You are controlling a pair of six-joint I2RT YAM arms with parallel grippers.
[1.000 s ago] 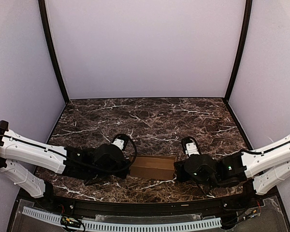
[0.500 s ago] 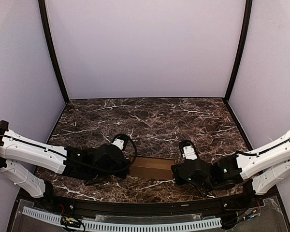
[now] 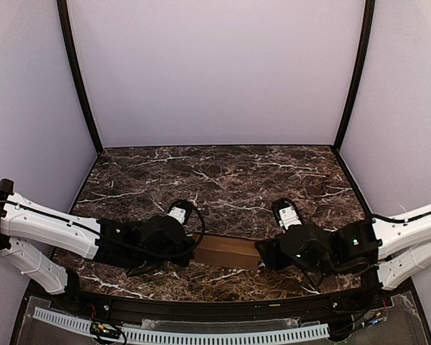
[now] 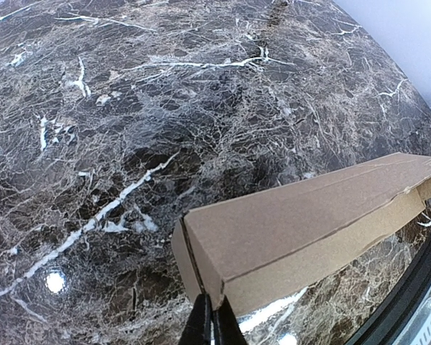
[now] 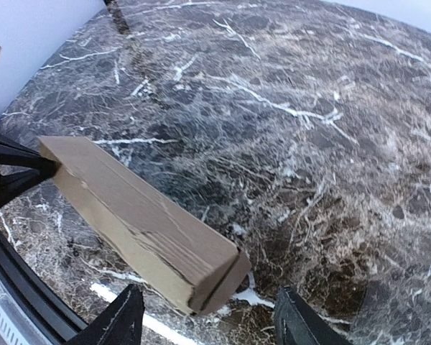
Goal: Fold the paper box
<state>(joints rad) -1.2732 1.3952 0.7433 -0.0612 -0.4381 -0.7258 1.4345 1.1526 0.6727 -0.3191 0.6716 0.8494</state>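
paper box [image 3: 228,251]: folded up, long and slim, at 6 o'clock on the marble surface [image 3: 223,180], near the front edge. left gripper [image 4: 213,323] at its 9 o'clock end, jaws pressed together, pinching the box corner. right gripper [image 5: 210,318] at the 3 o'clock end, jaws spread, straddling it.

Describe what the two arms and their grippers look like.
Both the left arm and right arm have white shells, black joints and black wrists. A black cable loops over the left wrist; green lights dot the right. Fingers are slim, black.
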